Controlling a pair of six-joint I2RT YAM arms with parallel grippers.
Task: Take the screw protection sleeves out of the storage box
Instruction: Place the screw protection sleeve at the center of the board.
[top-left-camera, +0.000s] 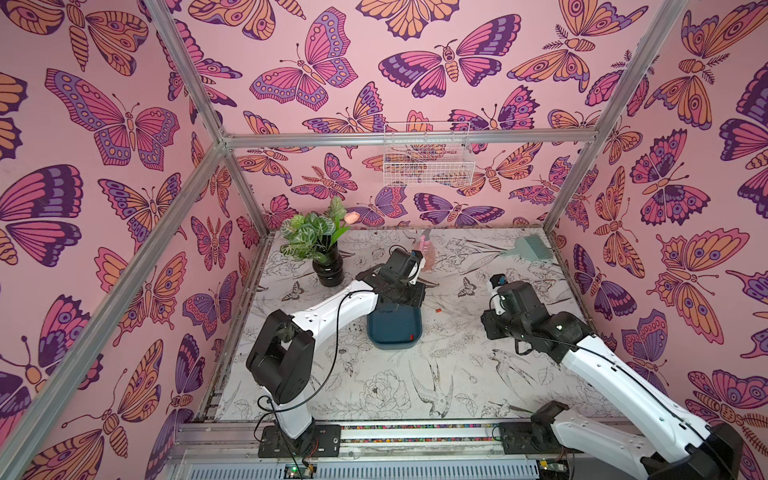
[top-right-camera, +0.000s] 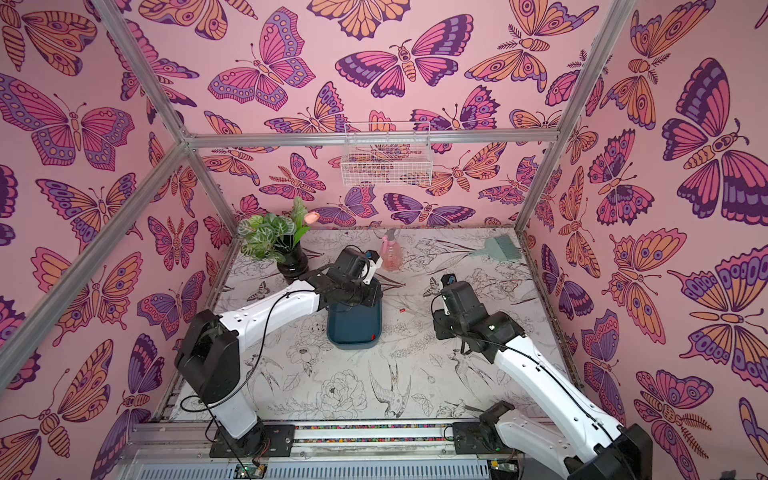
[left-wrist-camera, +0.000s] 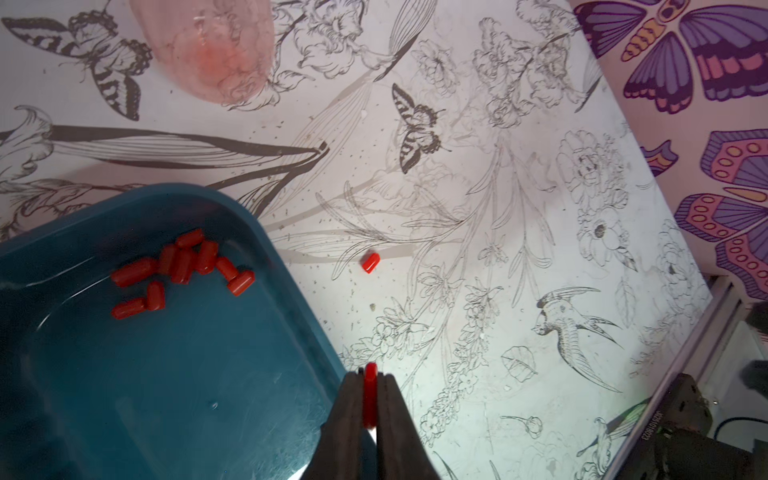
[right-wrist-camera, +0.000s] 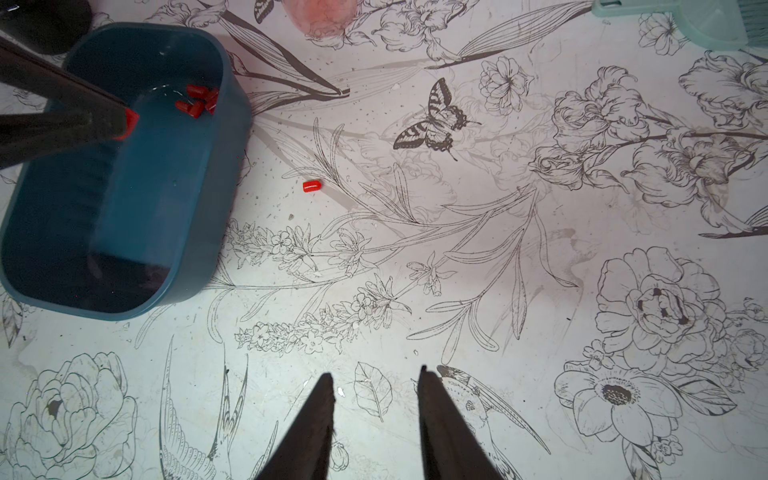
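The teal storage box sits mid-table, its far end under my left wrist. Several red screw protection sleeves lie bunched in its far right corner. A single sleeve lies by the near right corner. Another sleeve lies on the table right of the box. My left gripper is shut on one sleeve, raised over the box's right rim. My right gripper hangs open and empty above bare table, well right of the box.
A pink spray bottle stands just behind the box. A black vase with a plant stands at the back left. A green brush lies at the back right. A white wire basket hangs on the back wall.
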